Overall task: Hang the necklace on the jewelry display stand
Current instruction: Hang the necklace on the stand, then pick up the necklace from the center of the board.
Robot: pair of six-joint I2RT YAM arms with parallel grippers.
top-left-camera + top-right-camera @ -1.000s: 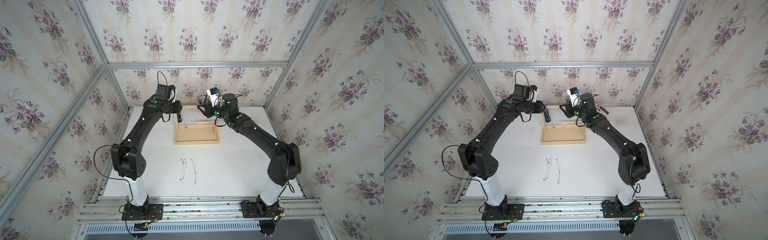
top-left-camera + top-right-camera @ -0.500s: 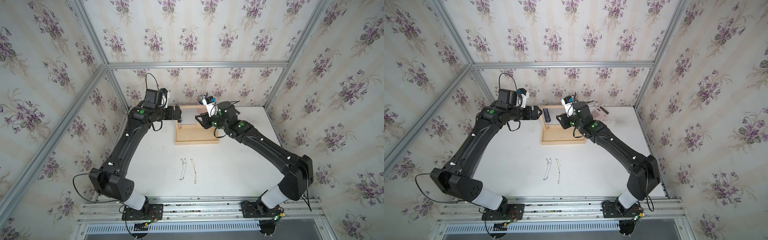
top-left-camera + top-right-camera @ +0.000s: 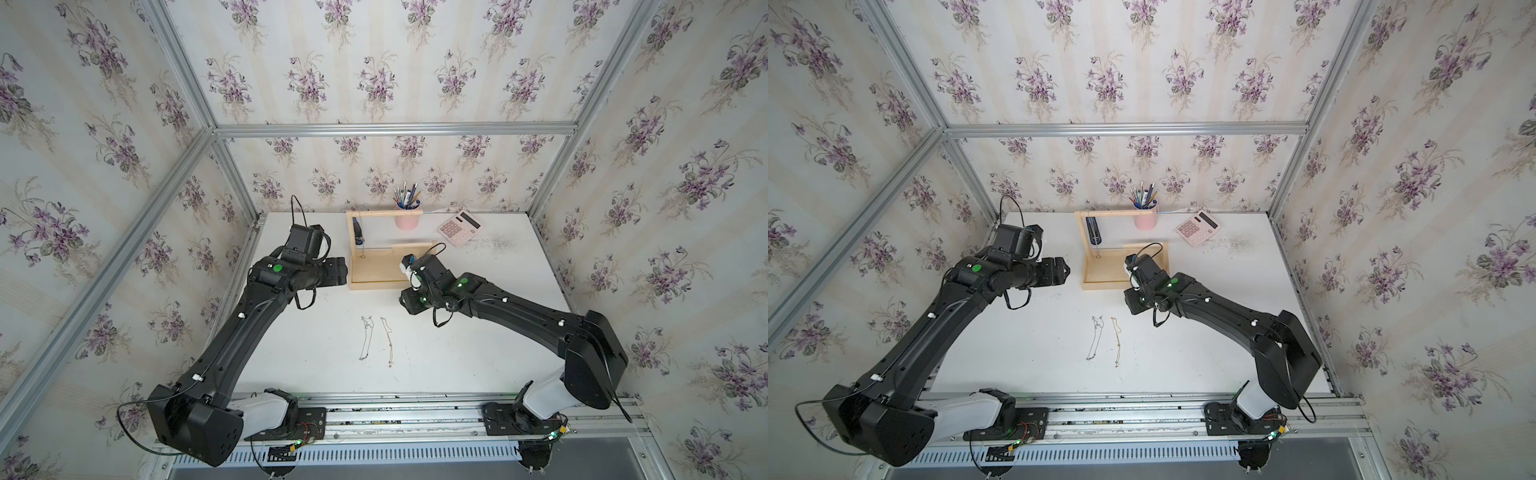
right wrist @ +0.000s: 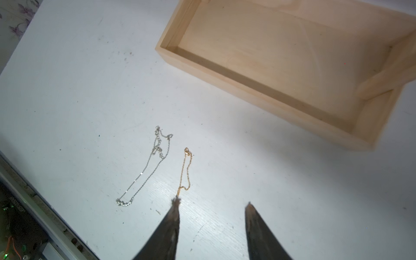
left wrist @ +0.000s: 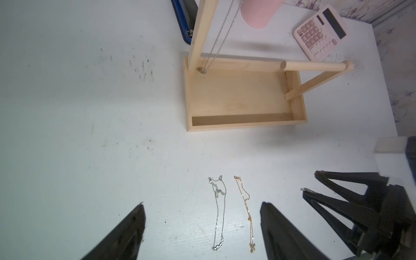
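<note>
Left claw [image 5: 202,203]: wide apart, empty; silver necklace [image 5: 220,213] and gold necklace [image 5: 249,216] lie flat below it. Right claw [image 4: 212,202]: parted, empty (stand [image 4: 247,89] just beyond). Another chain [image 5: 217,42] hangs on the stand.

Left gripper [image 5: 202,203] and right gripper [image 4: 212,202] both gape, seemingly hovering aloft.

Aluminium frame [image 3: 395,129] and wallpaper panels [image 3: 374,62] suggest a lab
</note>
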